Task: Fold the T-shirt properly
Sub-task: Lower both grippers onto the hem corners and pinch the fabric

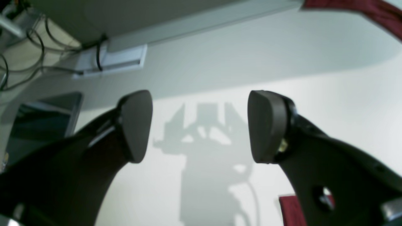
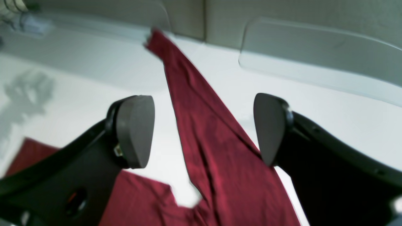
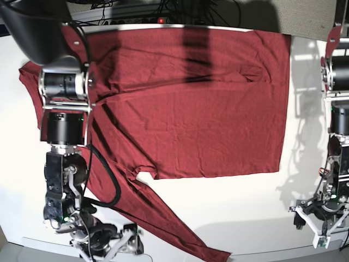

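The maroon T-shirt lies spread flat on the white table, its body wide across the middle. One long sleeve runs diagonally toward the near edge. My right gripper hovers open above that sleeve, which passes between its dark fingers in the wrist view; nothing is gripped. In the base view it sits low at the left. My left gripper is open over bare table, with shirt cloth only at the frame corners. It shows at the base view's right, clear of the shirt's hem.
Cables and a white bracket lie at the table's edge beyond the left gripper. The table ends in a flat edge past the sleeve's cuff. Both arm columns stand at the table's sides, the left-hand one over the shirt's shoulder.
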{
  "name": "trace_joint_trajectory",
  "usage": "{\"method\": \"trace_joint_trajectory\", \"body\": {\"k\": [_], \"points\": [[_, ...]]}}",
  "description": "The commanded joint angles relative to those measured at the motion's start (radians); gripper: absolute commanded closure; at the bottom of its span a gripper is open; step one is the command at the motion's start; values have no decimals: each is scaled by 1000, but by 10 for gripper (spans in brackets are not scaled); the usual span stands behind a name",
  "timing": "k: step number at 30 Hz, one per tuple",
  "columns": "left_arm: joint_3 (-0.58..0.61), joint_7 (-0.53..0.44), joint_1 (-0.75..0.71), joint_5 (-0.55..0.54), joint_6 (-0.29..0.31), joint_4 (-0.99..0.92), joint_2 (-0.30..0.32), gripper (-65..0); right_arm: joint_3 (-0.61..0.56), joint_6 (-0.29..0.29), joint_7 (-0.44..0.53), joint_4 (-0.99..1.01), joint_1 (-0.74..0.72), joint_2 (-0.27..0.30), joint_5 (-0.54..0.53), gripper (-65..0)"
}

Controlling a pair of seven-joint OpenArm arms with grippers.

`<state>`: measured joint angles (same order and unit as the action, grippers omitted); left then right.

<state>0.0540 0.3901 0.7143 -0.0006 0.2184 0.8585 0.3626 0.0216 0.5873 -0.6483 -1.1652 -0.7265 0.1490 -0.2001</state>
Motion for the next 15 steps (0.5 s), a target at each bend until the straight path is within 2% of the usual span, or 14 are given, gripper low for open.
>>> {"method": "trace_joint_trajectory", "body": {"k": [1,6,10,15], "points": [[-3,-19,43,-5,-7,-18,13,-451,-15,3,18,-13,-40,2,-13,-475],[-3,-5,62,-2,-9,-190,12,-451,-38,0,-6,-13,-40,0,-13,-475],[-3,90,61,-107,-2,-254,12,-451,-38,0,-11,-13,-40,0,-20,-475],[-3,191,61,-288,98,-262,12,-451,-38,0,-49,-13,-37,0,-21,-475]]}}
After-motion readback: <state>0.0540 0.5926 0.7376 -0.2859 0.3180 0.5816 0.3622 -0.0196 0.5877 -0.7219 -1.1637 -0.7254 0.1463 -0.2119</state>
